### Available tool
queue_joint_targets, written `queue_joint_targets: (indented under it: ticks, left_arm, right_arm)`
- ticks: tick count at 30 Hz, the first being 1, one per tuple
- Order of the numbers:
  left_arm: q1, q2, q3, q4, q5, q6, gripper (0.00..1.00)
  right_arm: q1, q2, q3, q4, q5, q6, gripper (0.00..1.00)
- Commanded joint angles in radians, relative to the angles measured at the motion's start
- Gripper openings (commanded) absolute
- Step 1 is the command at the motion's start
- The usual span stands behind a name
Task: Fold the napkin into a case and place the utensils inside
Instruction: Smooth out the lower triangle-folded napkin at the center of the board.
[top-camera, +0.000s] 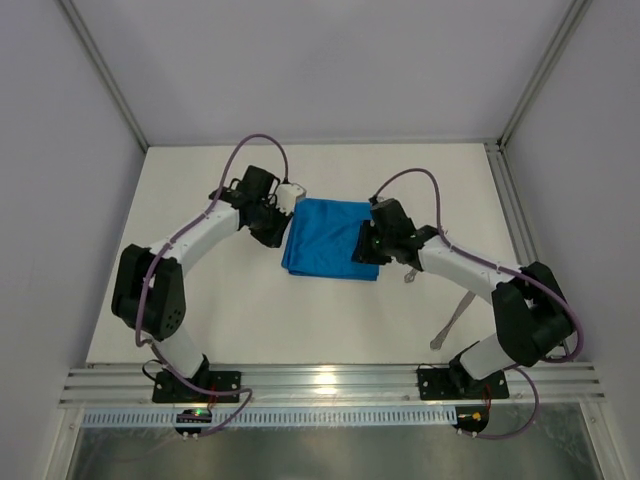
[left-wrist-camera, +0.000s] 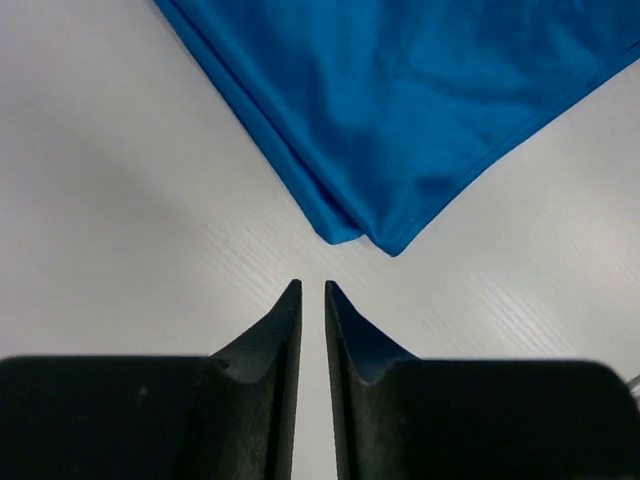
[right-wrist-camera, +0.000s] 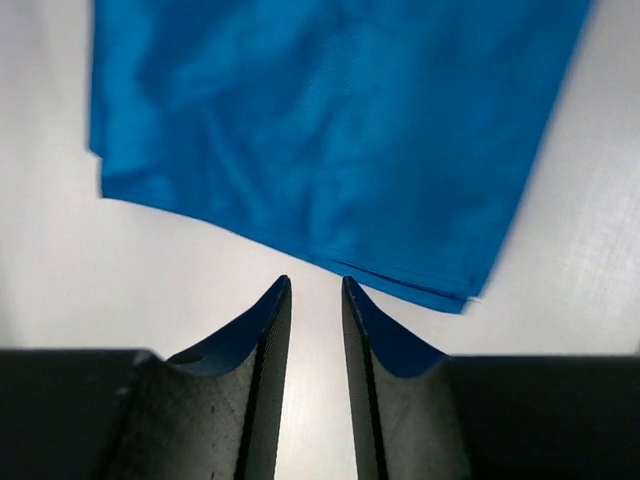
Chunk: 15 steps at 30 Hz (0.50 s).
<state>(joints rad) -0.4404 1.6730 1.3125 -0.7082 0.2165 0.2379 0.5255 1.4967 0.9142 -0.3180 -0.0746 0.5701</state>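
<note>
The bright blue napkin lies folded in layers, flat on the white table, between my two grippers. At its left edge my left gripper is open by a narrow gap and holds nothing. In the left wrist view a doubled corner of the napkin lies just beyond the left gripper. At the napkin's right edge my right gripper is open and empty. Its wrist view shows the right gripper just short of the napkin's hem. One slim silver utensil lies near the right arm. Another utensil peeks out beside that forearm.
The white table is bounded by grey walls and metal posts at the back corners. A rail carrying both arm bases runs along the near edge. Purple cables loop above each wrist.
</note>
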Motion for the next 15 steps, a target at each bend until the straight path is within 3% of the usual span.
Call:
queue_joint_targets:
  ticks: [1, 5, 15]
  left_arm:
    - [0.071, 0.033, -0.035, 0.021, 0.133, -0.13, 0.15]
    - [0.129, 0.051, -0.09, 0.059, 0.201, -0.161, 0.17]
    - [0.129, 0.089, -0.199, 0.208, 0.279, -0.206, 0.33]
  right_arm:
    - [0.12, 0.002, 0.069, 0.175, 0.016, -0.013, 0.33]
    - [0.223, 0.083, 0.104, 0.304, 0.028, -0.056, 0.36]
    - [0.318, 0.341, 0.324, 0.226, 0.065, -0.096, 0.4]
